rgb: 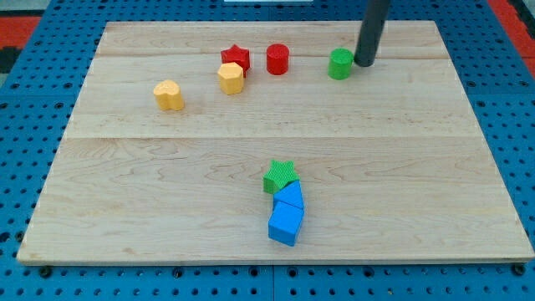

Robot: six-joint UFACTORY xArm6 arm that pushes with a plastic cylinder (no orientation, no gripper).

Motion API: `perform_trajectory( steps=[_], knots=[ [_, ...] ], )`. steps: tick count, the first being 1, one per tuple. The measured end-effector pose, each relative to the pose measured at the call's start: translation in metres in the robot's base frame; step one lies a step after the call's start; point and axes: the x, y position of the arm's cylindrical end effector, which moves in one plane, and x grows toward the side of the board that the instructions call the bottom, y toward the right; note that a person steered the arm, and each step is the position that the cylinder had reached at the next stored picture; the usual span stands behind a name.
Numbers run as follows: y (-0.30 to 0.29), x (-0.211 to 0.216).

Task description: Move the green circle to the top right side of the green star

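Note:
The green circle (340, 63) stands near the top of the wooden board (401, 167), right of centre. My tip (364, 63) is right beside it on its right, touching or almost touching it. The green star (281, 176) lies lower down, near the middle of the board's bottom half, far below and left of the green circle. It touches a blue block (290, 198) just below it.
A second blue block, a cube (284, 223), sits under the first. A red star (236, 58), a red circle (277, 59) and a yellow hexagon (230, 79) stand at top centre-left. A yellow heart (169, 95) lies further left.

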Motion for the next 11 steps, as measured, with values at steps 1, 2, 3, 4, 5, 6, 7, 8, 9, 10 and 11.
perform_trajectory(
  steps=[1,2,3,4,5,6,7,8,9,10,11],
  knots=[
    [-0.049,0.044],
    [0.025,0.023],
    [0.009,0.001],
    [-0.029,-0.004],
    [-0.021,-0.038],
    [-0.069,-0.053],
    [-0.086,0.003],
    [-0.092,0.077],
    [-0.097,0.126],
    [-0.101,0.118],
    [-0.092,0.136]
  ],
)
